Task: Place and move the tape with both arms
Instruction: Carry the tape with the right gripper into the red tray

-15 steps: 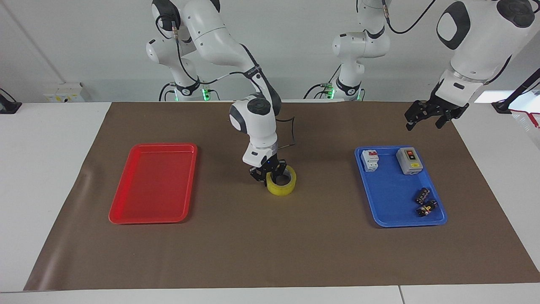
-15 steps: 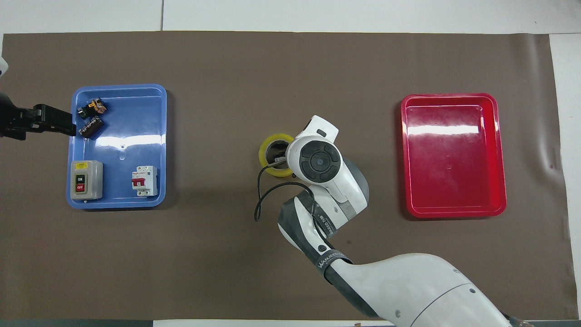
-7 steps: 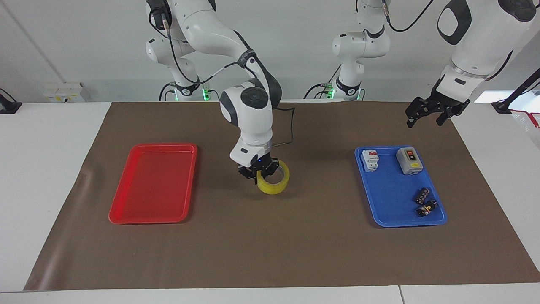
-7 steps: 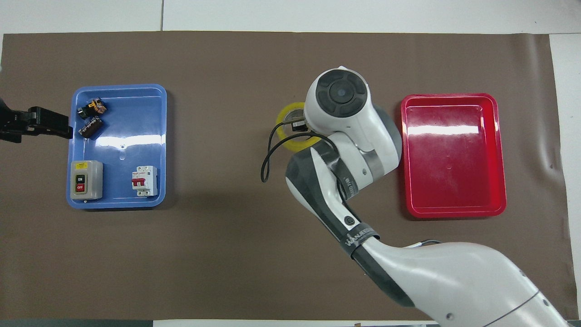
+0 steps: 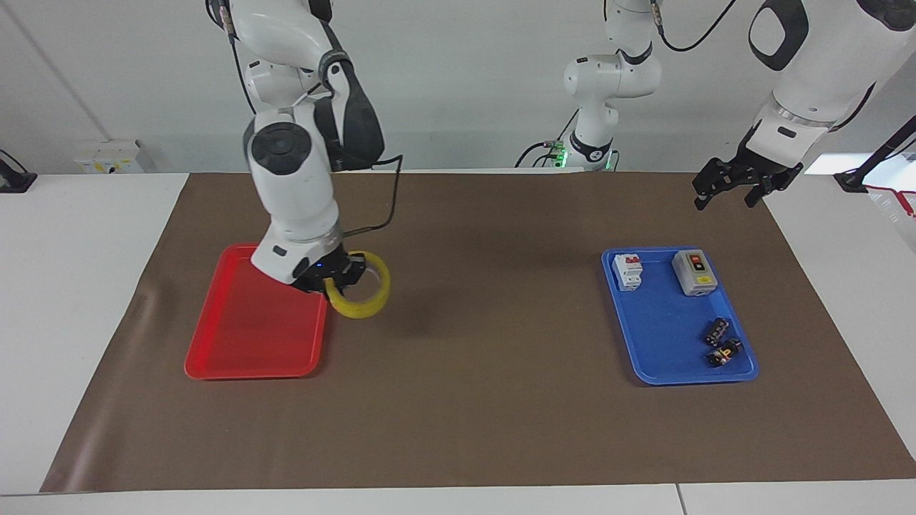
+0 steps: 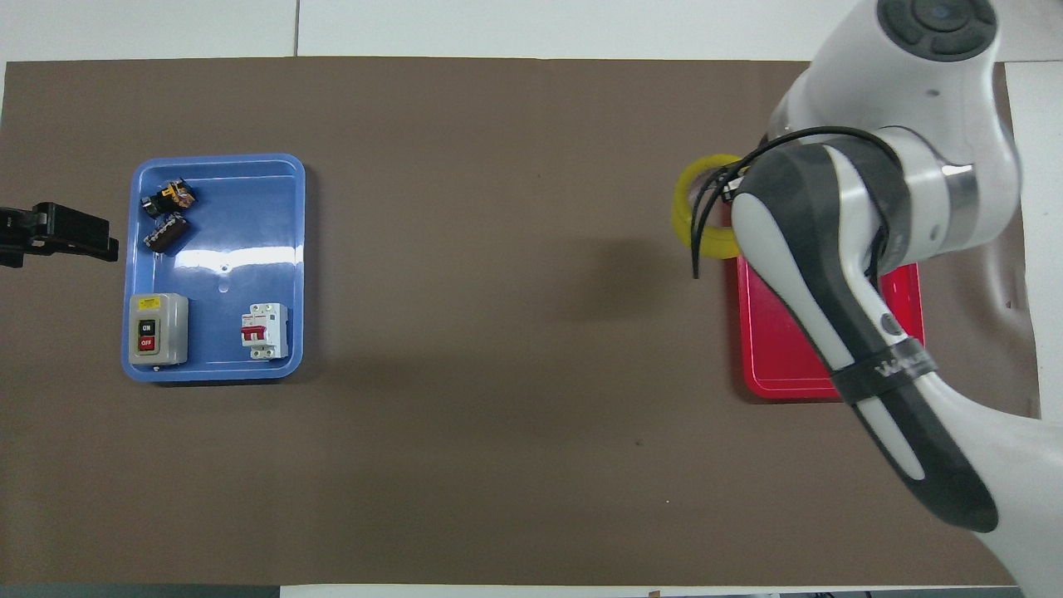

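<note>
Your right gripper [image 5: 336, 280] is clamped on the tape [image 5: 360, 286], one finger through the ring, and holds it in the air, tilted. In the facing view the roll hangs over the brown mat [image 5: 472, 400] just beside the red tray [image 5: 250, 336], at the tray edge that faces the table's middle. So, as I judge it, the pick is done and the carry is nearly done; you have yet to bring the roll over the tray and set it down.

The blue tray [image 5: 669, 343], toward the left arm's end, holds two switch boxes and two small dark parts. Your left gripper [image 5: 733, 187] waits, fingers spread and empty, over the mat near that tray.

The facing view shows the grip and the gap under the roll. From overhead the right arm covers much of the red tray [image 6: 772, 349] and part of the tape [image 6: 693, 208], and the grip is hidden.
</note>
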`<state>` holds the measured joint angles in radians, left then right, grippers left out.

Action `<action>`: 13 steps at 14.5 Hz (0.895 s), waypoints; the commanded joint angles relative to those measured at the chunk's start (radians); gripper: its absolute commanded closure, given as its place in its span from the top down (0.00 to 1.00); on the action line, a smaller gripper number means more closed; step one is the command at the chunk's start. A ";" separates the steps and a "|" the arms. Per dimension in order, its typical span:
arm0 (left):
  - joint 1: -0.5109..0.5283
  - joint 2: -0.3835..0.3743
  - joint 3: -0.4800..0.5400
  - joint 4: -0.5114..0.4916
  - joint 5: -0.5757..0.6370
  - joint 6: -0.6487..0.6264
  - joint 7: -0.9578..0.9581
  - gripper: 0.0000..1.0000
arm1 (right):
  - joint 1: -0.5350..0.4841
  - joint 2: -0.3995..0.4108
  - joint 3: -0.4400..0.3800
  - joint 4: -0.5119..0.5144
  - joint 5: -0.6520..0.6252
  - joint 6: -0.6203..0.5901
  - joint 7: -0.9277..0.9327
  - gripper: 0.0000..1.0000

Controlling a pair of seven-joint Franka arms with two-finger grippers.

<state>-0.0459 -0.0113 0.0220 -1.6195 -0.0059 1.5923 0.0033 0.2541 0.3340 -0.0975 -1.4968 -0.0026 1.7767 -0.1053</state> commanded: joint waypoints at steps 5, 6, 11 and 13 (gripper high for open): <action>0.018 -0.018 -0.004 -0.016 -0.025 -0.006 0.029 1.00 | -0.245 -0.151 0.015 -0.417 0.021 0.267 -0.391 0.00; 0.018 -0.016 -0.005 -0.016 -0.025 -0.006 0.029 1.00 | -0.259 -0.165 0.015 -0.472 0.021 0.330 -0.411 0.00; 0.009 -0.016 -0.005 -0.014 -0.023 -0.011 0.023 1.00 | -0.286 -0.208 0.015 -0.641 0.021 0.504 -0.439 0.00; 0.014 -0.016 -0.005 -0.014 -0.023 -0.011 0.023 1.00 | -0.285 -0.225 0.015 -0.707 0.021 0.582 -0.433 0.00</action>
<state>-0.0366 -0.0113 0.0156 -1.6195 -0.0063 1.5923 0.0152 -0.0171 0.1678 -0.0962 -2.1135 0.0013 2.2909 -0.5191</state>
